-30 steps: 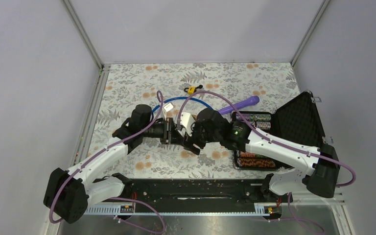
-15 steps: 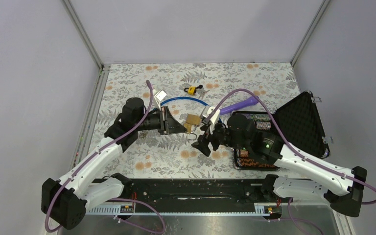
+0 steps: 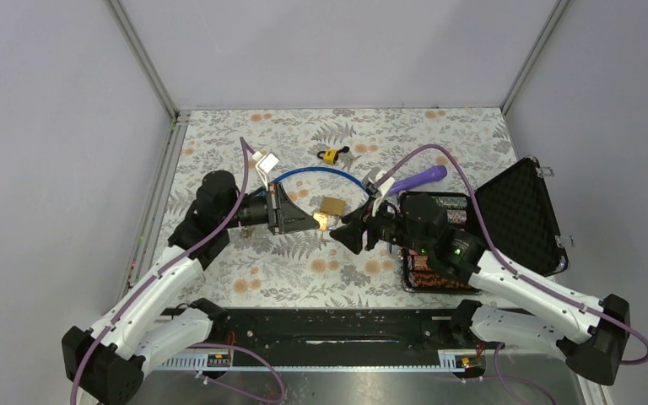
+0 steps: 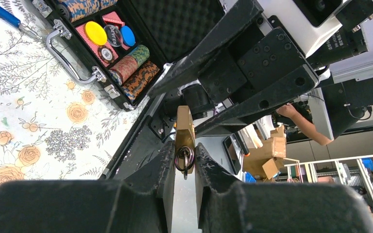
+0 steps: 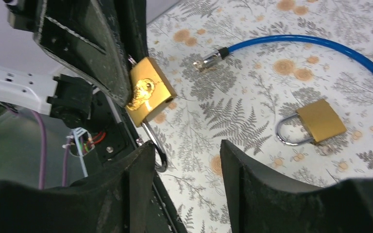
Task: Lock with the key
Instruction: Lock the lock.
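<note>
the brass padlock (image 5: 148,97) hangs in mid-air, clamped in the left pincer (image 4: 184,150), its shackle (image 5: 159,156) loose below. just ahead, the right pincer (image 5: 187,150) faces it, jaws apart, empty. the step looks like the approach; next it must line up squarely on the lock's free end.

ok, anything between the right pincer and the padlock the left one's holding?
Nothing visible. The right pincer is open and faces the held padlock, clamped in the left pincer above the table, with only air between. The spare padlock and blue cable lie on the table, off that line.
</note>
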Robot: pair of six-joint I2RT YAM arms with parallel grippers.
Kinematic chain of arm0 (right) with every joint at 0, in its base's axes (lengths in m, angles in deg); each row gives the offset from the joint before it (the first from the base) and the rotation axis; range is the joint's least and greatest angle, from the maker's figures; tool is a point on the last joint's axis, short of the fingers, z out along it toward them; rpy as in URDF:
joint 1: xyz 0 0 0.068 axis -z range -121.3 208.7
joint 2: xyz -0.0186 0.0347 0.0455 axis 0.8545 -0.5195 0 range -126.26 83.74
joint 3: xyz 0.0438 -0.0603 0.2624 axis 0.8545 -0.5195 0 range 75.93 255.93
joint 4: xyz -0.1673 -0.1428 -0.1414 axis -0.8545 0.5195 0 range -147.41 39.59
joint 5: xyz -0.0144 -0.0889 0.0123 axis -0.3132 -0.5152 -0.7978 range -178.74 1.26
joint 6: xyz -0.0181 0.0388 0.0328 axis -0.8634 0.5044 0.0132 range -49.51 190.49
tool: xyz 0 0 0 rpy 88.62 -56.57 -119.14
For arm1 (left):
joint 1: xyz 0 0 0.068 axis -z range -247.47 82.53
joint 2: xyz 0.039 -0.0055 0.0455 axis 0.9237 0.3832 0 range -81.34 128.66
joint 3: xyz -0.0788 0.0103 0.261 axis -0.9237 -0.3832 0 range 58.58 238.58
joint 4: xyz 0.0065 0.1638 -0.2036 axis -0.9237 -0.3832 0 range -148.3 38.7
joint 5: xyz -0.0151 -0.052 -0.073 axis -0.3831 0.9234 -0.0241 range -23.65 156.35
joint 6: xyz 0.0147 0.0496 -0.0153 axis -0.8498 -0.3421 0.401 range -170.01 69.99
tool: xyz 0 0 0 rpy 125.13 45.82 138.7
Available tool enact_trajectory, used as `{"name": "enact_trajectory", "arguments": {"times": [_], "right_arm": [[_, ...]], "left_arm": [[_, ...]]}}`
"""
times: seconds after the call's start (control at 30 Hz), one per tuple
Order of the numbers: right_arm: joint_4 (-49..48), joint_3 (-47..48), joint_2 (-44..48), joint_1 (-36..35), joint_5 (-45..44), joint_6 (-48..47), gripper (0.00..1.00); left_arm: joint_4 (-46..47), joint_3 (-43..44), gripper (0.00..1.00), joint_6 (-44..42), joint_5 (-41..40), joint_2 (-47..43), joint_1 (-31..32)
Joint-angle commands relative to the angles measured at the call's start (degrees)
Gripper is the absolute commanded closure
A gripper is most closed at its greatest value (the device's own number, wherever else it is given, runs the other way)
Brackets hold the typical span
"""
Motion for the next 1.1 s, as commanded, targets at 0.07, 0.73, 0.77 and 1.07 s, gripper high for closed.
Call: {"name": "enact_trajectory", "arguments": {"times": [0.07, 0.73, 0.77, 1.07], "right_arm": [[-10.1, -0.1, -1.0, 0.6, 6.3, 3.9, 0.49], [-10.9, -1.6, -1.2, 1.6, 8.8, 3.9, 0.79], [-10.9, -1.6, -0.9, 1.7, 8.8, 3.8, 0.79], [-10.4, -2.0, -0.1, 2.1, 11.2, 3.7, 0.76]], "left_arm": [[5.0, 2.1, 1.00, 2.7, 2.5, -1.6, -0.2], [6.9, 2.8, 1.00, 3.7, 0.9, -2.0, -0.2], [6.7, 2.9, 1.00, 3.6, 0.9, -2.1, -0.2], [6.8, 3.1, 1.00, 3.9, 0.4, -1.9, -0.3]]}}
